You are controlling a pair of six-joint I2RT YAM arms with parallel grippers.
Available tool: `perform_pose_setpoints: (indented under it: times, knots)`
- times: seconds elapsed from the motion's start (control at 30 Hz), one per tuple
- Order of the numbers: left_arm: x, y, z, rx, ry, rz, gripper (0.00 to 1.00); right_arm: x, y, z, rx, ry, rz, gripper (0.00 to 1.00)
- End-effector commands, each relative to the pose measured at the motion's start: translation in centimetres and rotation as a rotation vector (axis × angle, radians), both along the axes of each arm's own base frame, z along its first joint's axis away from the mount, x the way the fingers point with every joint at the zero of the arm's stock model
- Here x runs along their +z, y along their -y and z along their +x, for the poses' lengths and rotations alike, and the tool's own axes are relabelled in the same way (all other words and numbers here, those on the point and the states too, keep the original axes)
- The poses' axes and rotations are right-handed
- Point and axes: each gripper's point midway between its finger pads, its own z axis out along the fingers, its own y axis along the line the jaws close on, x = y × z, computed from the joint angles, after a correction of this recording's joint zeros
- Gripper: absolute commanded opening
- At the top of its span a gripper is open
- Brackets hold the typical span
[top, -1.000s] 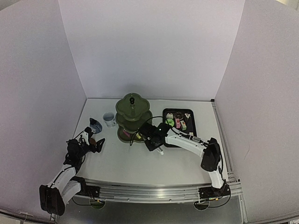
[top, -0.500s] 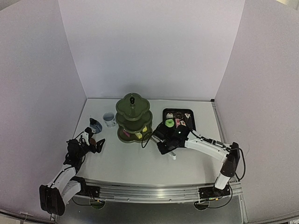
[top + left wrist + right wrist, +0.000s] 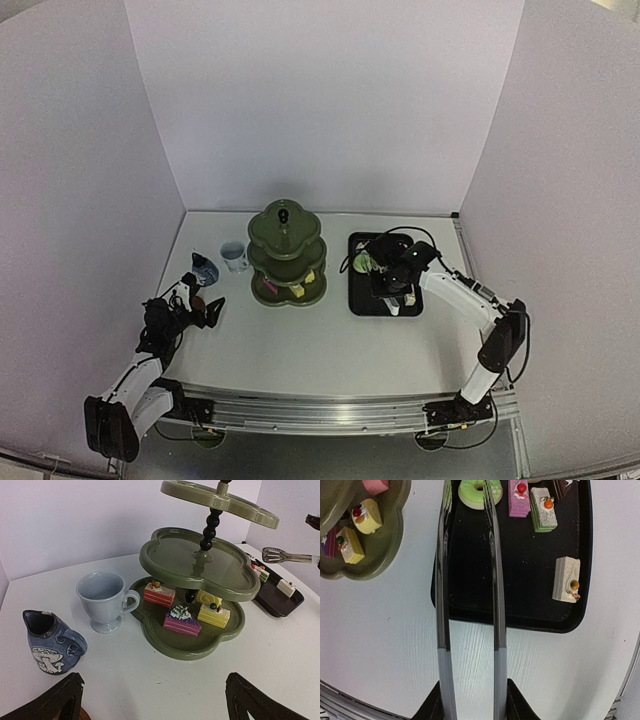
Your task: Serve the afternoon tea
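The dark green three-tier stand (image 3: 287, 255) stands mid-table. Several small cakes (image 3: 181, 620) lie on its bottom tier. More cakes (image 3: 542, 510) and a green doughnut (image 3: 472, 490) lie on the black tray (image 3: 385, 300). My right gripper (image 3: 392, 290) is over the tray, shut on the metal tongs (image 3: 496, 605). The tong arms are spread and reach over the doughnut; their tips are cut off at the frame's top edge. The white cup (image 3: 102, 600) and small blue pitcher (image 3: 50, 640) stand left of the stand. My left gripper (image 3: 207, 310) is open near them, beside a brown coaster (image 3: 80, 715).
A white cake (image 3: 566, 579) lies alone near the tray's near right corner. White walls enclose the table on three sides. The stand's bottom tier (image 3: 375, 555) lies just left of the tray. The metal rail runs along the near edge.
My right arm has swung right with the tongs, from in front of the stand to over the black tray. The left arm has not moved.
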Motion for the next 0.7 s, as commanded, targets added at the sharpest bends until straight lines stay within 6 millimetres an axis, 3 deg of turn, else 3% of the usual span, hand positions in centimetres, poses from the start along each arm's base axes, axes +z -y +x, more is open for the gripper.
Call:
perform_pose_setpoints:
  times: [0.0,0.3,0.5,0.67]
  knots:
    - [2.4,0.2,0.4,-0.009,0.055,0.0,1.0,-0.5,0.4,3.9,-0.001,0.021,-0.019,0.33]
    - [2.3,0.2,0.5,-0.008,0.052,0.007,1.0,-2.6,2.1,8.3,0.041,-0.013,-0.063,0.34]
    - [2.1,0.2,0.5,-0.006,0.048,0.009,1.0,-3.4,1.5,9.4,0.082,-0.043,-0.03,0.35]
    - [2.1,0.1,0.5,-0.004,0.053,0.017,1.0,-4.1,1.5,9.0,0.09,-0.076,-0.019,0.35]
